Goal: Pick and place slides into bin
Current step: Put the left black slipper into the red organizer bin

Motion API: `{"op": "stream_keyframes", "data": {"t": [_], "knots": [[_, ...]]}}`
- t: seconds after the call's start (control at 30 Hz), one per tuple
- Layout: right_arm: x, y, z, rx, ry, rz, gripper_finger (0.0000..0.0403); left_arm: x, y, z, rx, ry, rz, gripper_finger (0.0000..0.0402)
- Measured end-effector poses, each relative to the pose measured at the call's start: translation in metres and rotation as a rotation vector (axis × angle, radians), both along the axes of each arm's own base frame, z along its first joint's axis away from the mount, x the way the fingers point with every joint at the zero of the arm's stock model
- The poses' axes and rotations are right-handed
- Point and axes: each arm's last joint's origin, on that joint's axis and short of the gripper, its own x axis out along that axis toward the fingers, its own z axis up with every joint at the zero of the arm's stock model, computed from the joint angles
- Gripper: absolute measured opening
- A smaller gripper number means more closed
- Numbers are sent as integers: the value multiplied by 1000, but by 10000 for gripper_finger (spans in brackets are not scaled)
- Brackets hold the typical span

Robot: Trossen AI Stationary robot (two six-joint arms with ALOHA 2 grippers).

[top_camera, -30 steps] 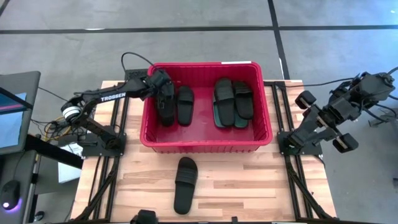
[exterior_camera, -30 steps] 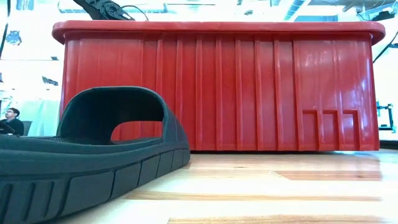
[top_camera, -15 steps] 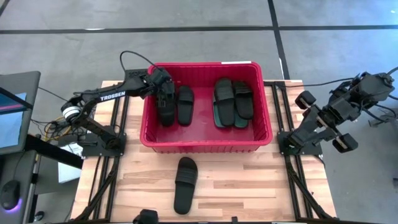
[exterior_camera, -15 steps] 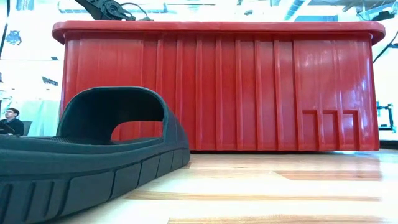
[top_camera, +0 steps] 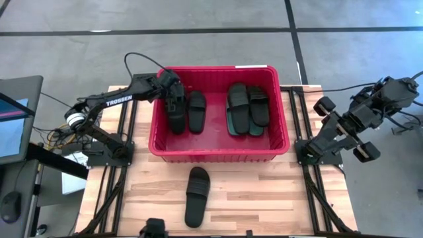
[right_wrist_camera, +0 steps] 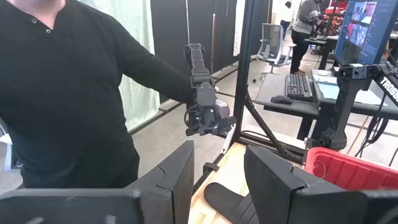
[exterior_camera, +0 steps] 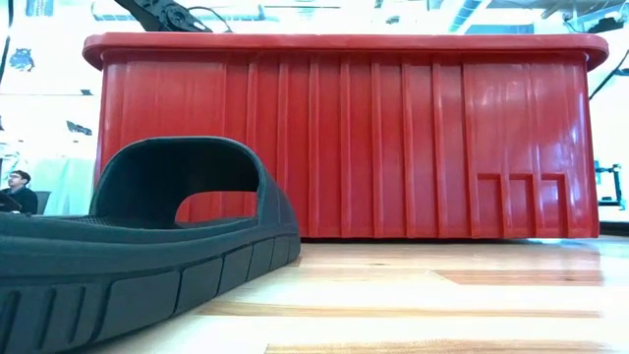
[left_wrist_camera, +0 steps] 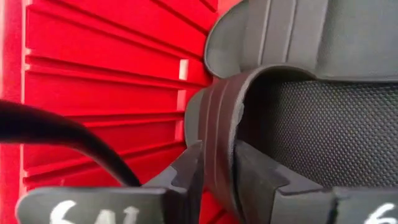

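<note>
overhead, the left gripper (top_camera: 173, 92) hangs inside the bin (top_camera: 218, 153), clamped on a black slide (top_camera: 176, 114); another slide (top_camera: 197, 196) lies on the table (top_camera: 264, 198); wrist view, fingers (left_wrist_camera: 258, 177) pinch its strap; right gripper (right_wrist_camera: 217, 180) parted, off-table.

Glossy plastic bin (exterior_camera: 393, 138), matt rubber slides (top_camera: 196, 196), wooden table (top_camera: 264, 198).

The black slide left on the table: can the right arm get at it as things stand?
Probably yes. The slide lies alone on bare wood in front of the bin, and the right gripper, folded back at the table's right, is open and empty.
</note>
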Motion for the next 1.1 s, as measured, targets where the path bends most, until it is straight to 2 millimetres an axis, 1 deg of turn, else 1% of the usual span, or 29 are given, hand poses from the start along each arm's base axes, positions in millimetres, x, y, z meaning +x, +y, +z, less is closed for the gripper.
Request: {"op": "stream_keyframes", "data": {"t": [0.3, 0.37, 0.47, 0.5, 0.93, 1.1], "knots": [[0, 0, 0, -1, 1, 0, 127, -2, 5, 0, -28, -45, -45, 68], [0, 0, 0, -1, 1, 0, 127, -3, 6, 0, -31, -41, -61, 52], [0, 0, 0, -1, 1, 0, 127, -3, 5, 0, -30, -35, -77, 15], [0, 0, 0, -2, 1, 0, 127, -3, 6, 0, -28, -34, -78, 9], [0, 0, 0, -3, 2, 0, 127, 0, 8, 3, 33, -42, -94, 3], [0, 0, 0, -4, 1, 0, 127, -3, 10, 0, 27, 3, -106, 2]]}}
